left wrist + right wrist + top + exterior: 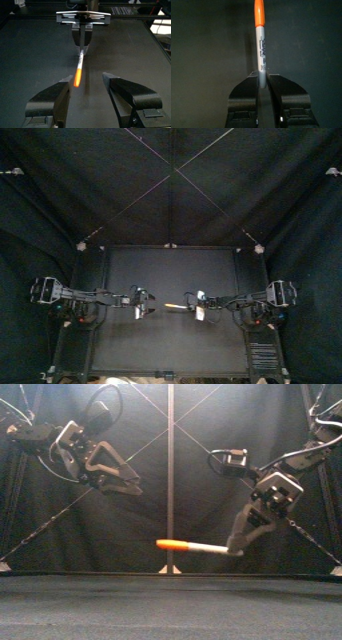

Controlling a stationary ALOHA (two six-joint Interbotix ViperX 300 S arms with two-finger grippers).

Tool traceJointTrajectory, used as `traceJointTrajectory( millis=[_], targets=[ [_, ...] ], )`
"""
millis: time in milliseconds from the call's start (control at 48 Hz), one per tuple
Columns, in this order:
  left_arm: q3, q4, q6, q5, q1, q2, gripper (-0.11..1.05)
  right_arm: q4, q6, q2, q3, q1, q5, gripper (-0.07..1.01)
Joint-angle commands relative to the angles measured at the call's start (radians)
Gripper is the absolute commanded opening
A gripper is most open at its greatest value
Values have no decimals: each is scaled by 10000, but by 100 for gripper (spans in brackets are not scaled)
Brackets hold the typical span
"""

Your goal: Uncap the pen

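The flat black desk [80, 606] lies nearest, and its front stretch is bare. Above its middle, not touching it, hangs a slim marker pen [195, 545] with a pale grey printed barrel and a bright orange cap [173, 544]. The pen is held roughly level, with the cap pointing toward the left arm's side. From above, the pen [179, 307] sits about midway between the desk's two side edges.

The right pincer [238, 544] is clamped on the barrel's tail end. Its own wrist view shows both black jaws pressed against the pen [261, 47], one on each side, with most of the barrel and the whole cap [258, 11] sticking out beyond the right pincer [262, 80].

The left pincer [131, 484] has its jaws spread wide and grips nothing. In the front view it sits higher than the pen, off to the cap's side and clear of it. In its wrist view the cap [78, 78] appears in the gap of the left pincer [87, 76], closer to one jaw, and past it the barrel runs to the right pincer [81, 46].

Farthest back, the black back curtain [171, 198] closes the booth.
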Motion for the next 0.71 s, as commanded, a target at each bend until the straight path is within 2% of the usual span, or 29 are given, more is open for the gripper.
traceJointTrajectory(
  millis=[21, 188, 354, 604, 708],
  targets=[
    [-337, -430, 15, -215, -15, -31, 86, -230, -31, -522, -430, -92, -61, 47],
    [-307, -675, 15, -414, -15, -31, 86, -690, -31, -859, -752, -230, -61, 47],
    [-368, -844, -31, -460, -46, -31, 86, -966, -31, -1089, -997, -414, -123, 47],
    [-368, -1749, -15, -859, 15, -31, 86, -1304, -15, -1197, -1243, -399, -276, 47],
    [-353, -1917, -15, -905, 15, -15, 86, -1304, -31, -1197, -1258, -368, -291, 47]
  ],
)
